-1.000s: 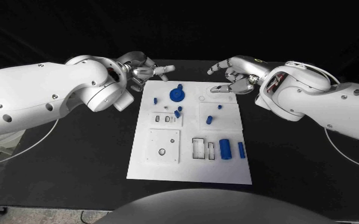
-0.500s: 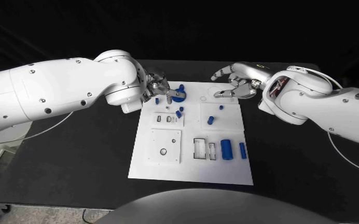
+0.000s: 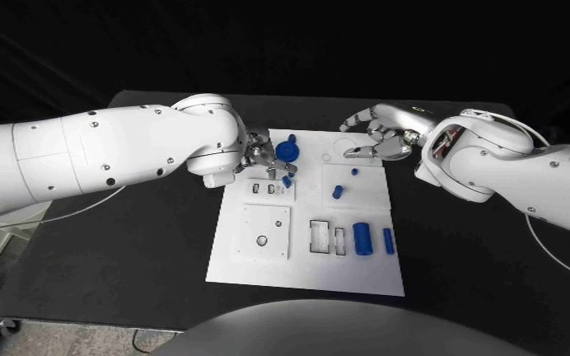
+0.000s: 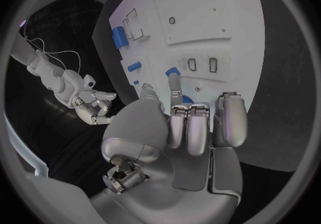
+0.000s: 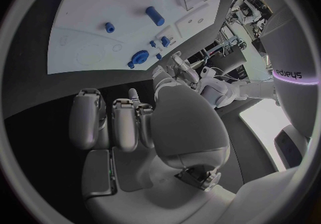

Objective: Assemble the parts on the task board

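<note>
The left hand (image 3: pixel 263 161) was down over the far-left part of the task board (image 3: pixel 306 265), fingers reaching over the white plate right by the round blue part (image 3: pixel 285 152) and a couple of small blue pegs (image 3: pixel 287 180). From the left wrist view its fingertips (image 4: pixel 173 80) seemed to sit against a little blue piece (image 4: pixel 171 71), but it wasn't actually pinching it, and honestly I couldn't tell if it was touching it or just hovering above.

The right hand (image 3: pixel 378 135) hung at the board's far-right corner, fingers loosely curled and apart, nothing in them.

As for the rest of the parts: two small blue pieces (image 3: pixel 336 191) sat in the middle-right panel, and a fat blue cylinder (image 3: pixel 361 238) with a thinner blue bar (image 3: pixel 387 241) beside it lay nearer the robot, just right of the rectangular slots (image 3: pixel 317 236).
</note>
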`<state>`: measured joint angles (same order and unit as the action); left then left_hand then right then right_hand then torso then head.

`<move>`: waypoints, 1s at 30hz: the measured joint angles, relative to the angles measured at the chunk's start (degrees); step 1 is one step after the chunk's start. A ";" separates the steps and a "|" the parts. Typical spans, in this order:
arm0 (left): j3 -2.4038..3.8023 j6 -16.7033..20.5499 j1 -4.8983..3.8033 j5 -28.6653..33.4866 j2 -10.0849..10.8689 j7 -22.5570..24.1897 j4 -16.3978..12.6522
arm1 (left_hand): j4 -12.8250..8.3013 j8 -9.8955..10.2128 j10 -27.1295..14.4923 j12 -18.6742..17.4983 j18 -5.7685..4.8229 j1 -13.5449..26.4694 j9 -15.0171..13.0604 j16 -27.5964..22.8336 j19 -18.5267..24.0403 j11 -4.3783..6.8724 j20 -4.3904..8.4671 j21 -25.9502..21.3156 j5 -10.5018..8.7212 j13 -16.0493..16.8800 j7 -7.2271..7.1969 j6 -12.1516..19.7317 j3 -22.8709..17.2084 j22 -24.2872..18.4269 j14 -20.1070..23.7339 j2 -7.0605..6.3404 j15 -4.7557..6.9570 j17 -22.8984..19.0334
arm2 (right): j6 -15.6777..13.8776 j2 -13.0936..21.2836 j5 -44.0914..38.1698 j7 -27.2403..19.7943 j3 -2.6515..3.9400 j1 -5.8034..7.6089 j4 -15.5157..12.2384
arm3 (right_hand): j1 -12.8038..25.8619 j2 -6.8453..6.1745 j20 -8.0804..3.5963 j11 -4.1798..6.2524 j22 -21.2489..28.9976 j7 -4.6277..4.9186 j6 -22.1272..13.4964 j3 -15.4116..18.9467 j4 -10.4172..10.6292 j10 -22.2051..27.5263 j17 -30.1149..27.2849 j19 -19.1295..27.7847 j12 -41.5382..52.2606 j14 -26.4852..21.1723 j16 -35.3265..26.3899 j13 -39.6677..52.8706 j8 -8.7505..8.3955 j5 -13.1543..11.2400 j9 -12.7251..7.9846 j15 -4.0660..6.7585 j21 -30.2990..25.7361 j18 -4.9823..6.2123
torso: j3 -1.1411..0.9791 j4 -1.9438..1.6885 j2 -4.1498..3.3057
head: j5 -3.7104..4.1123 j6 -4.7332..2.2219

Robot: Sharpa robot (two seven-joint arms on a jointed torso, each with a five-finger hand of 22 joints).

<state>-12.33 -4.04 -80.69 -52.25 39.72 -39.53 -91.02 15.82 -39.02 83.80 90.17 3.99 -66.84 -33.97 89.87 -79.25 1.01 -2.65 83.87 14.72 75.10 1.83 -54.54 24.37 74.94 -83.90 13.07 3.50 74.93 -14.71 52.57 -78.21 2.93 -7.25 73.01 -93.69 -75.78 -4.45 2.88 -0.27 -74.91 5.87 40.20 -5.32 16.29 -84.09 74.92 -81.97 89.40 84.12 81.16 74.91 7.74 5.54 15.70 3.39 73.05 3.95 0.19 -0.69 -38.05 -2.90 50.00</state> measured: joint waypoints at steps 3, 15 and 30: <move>-0.02 0.02 0.57 -0.14 -0.44 -0.12 0.46 | -0.09 0.12 0.00 0.00 0.00 -0.90 -0.68 0.00 0.00 0.00 0.00 0.00 1.16 0.00 -0.07 0.07 -0.43 0.00 0.00 -0.26 0.00 0.00 | -0.01 0.12 0.12 -0.12 0.00 0.00 -0.04 | 0.00 0.00 0.00 0.00 0.00 0.00 0.00 0.00 0.00 0.00 0.00 0.00 -0.23 0.00 0.00 0.00 0.00 0.00 0.00 0.00 0.00 0.00 | 0.01 -0.01 0.02 | 0.05 0.00; -0.02 1.34 1.97 -0.39 -2.42 -0.32 2.54 | 0.04 0.89 0.01 0.05 0.00 -1.85 -1.30 0.00 0.00 -0.01 0.00 -0.22 2.42 0.00 0.19 0.60 -0.62 -0.01 0.01 -0.03 -0.02 -0.01 | 0.01 0.44 0.54 -0.28 0.00 -0.04 0.03 | -0.23 0.23 0.00 0.00 0.01 0.21 0.21 0.00 0.00 0.00 -0.01 0.00 -0.44 0.00 0.00 0.00 0.00 0.23 -0.05 0.00 0.00 0.00 | 0.03 -0.07 0.13 | -0.37 0.01; -0.02 2.14 2.96 -0.35 -4.29 -0.40 5.02 | -0.13 2.06 0.02 0.22 0.00 -2.68 -1.83 0.00 0.43 -0.01 -0.01 -0.67 3.38 0.00 0.19 1.01 -1.10 -0.02 0.02 -0.10 -0.05 -0.02 | 0.40 0.44 0.99 -0.20 0.00 -0.06 0.19 | -0.23 0.23 0.00 0.00 0.00 0.21 0.21 0.16 -0.16 0.00 -0.02 0.00 -0.73 0.00 0.00 -0.01 0.00 0.23 -0.05 0.00 0.00 0.00 | 0.01 -0.08 0.17 | -0.53 0.01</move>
<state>-12.35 -1.90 -77.73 -52.60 35.43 -39.92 -85.99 15.70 -36.95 83.82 90.39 3.99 -69.52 -35.79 89.86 -78.82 1.00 -2.66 83.20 18.10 75.10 2.03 -53.52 23.27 74.92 -83.87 12.97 3.46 74.91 -14.31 53.01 -77.22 2.73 -7.25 72.95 -93.50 -76.01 -4.22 2.88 -0.27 -74.92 6.07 40.40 -5.16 16.13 -84.09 74.91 -81.97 88.68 84.12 81.16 74.90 7.74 5.77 15.65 3.39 73.04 3.95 0.19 -0.76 -37.88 -3.43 50.01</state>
